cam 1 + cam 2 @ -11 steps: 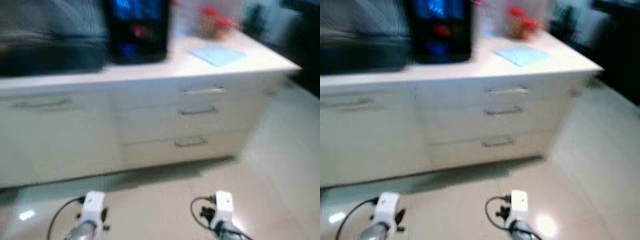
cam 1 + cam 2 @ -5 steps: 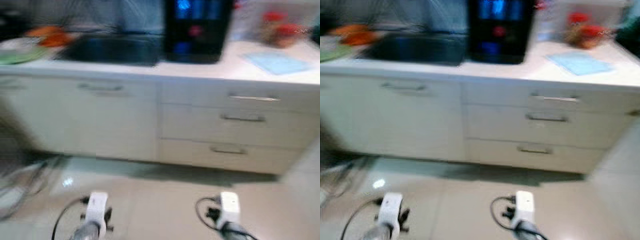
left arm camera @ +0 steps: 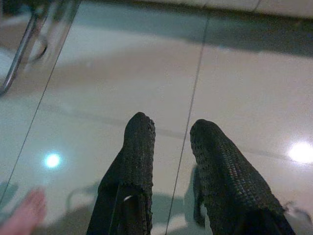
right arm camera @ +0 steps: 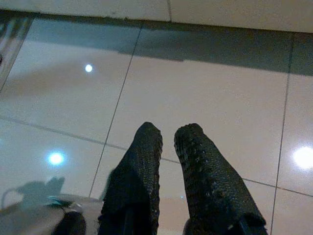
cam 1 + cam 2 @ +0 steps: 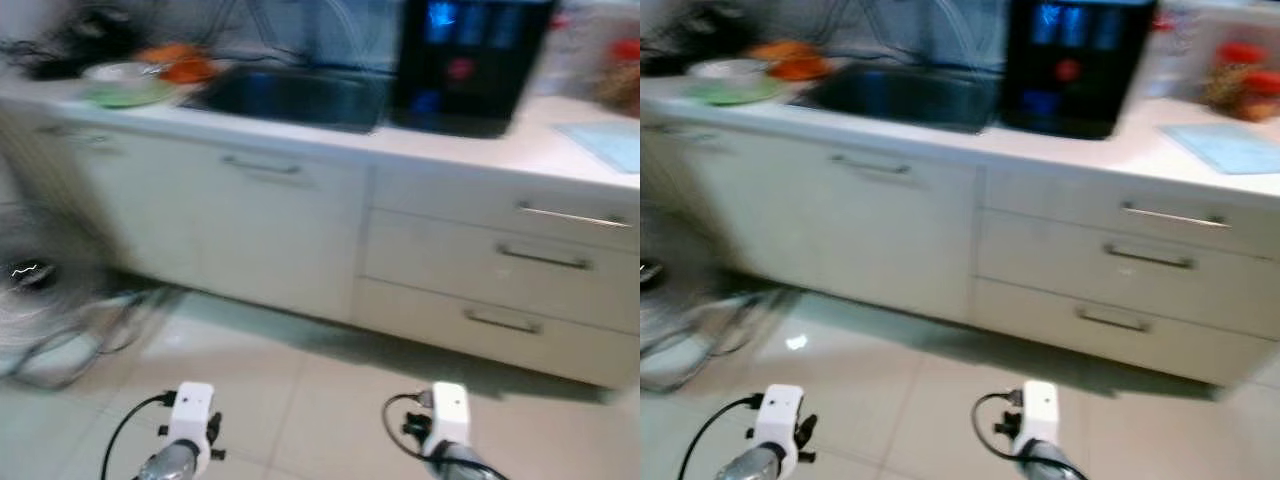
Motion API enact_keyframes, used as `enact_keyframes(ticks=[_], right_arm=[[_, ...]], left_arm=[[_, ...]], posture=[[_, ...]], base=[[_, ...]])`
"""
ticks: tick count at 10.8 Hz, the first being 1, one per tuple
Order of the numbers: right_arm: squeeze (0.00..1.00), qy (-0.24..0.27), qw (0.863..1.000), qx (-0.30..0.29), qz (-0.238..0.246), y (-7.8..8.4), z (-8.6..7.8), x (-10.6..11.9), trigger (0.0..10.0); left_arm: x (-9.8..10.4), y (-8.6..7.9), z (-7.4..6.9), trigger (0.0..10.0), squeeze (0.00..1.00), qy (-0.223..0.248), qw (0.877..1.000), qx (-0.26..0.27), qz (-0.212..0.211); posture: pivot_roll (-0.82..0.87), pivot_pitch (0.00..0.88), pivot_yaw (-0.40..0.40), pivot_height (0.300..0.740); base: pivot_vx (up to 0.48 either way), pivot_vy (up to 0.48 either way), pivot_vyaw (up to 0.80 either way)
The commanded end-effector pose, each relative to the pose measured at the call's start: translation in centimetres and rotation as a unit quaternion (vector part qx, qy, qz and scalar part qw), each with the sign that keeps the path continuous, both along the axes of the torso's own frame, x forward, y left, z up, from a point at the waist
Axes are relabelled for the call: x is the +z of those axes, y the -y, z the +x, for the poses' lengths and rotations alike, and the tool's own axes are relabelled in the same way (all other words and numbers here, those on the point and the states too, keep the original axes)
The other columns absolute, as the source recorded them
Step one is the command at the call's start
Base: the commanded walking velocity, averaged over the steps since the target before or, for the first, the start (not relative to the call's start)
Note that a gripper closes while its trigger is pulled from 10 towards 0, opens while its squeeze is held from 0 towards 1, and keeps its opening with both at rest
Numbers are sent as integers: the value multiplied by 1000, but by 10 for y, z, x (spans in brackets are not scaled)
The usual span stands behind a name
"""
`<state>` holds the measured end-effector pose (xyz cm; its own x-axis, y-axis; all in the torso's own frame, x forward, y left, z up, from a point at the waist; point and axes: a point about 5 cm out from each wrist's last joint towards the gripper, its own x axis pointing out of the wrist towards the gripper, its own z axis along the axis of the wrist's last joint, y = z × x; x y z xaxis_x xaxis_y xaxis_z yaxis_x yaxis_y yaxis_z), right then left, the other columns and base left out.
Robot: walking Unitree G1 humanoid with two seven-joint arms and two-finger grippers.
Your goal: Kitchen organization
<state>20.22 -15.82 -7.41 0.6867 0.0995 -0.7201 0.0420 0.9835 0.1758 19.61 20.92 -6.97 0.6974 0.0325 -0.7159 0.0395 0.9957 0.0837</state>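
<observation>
- Left wrist view: the left hand (image 3: pixel 168 147) hangs over the floor (image 3: pixel 234 78), fingers slightly apart, holding nothing.
- The right hand (image 4: pixel 168 139) hangs likewise, fingers a little apart, empty.
- Farther off stand the cabinets (image 5: pixel 270 230), with drawers (image 5: pixel 540 255) on the right.
- On the table (image 5: pixel 560 150), far: sink (image 5: pixel 290 95), black machine (image 5: pixel 470 60), plates (image 5: pixel 125 85) at far left.
- Judgement: the step is the approach; stop square to the table, close enough to reach, before raising either arm.
</observation>
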Motion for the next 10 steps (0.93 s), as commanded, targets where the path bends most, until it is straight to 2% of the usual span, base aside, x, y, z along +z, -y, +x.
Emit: enact_keyframes(ticks=[1, 4, 7, 10], right_arm=[[0, -2, 1000, -2, 4, -1, 0, 0, 10000], [0, -3, 1000, -2, 12, -3, 0, 0, 10000], [0, -1, 1000, 0, 12, -3, 1, 0, 10000], [0, -2, 1000, 5, 12, -3, 0, 0, 10000]], left_arm=[[0, -3, -1, 10000, 0, -2, 1000, 8, 0], [2, -1, 5, 10000, 0, 5, 1000, 20, -9], [8, 3, 15, 10000, 0, 26, 999, 15, -11], [11, 4, 17, 10000, 0, 37, 999, 15, -12]], posture=[[175, 0, 1, 740], [187, 0, -3, 740], [187, 0, -10, 740], [187, 0, -13, 740]], base=[[0, 0, 0], [0, 0, 0], [0, 480, 0], [0, 480, 0]])
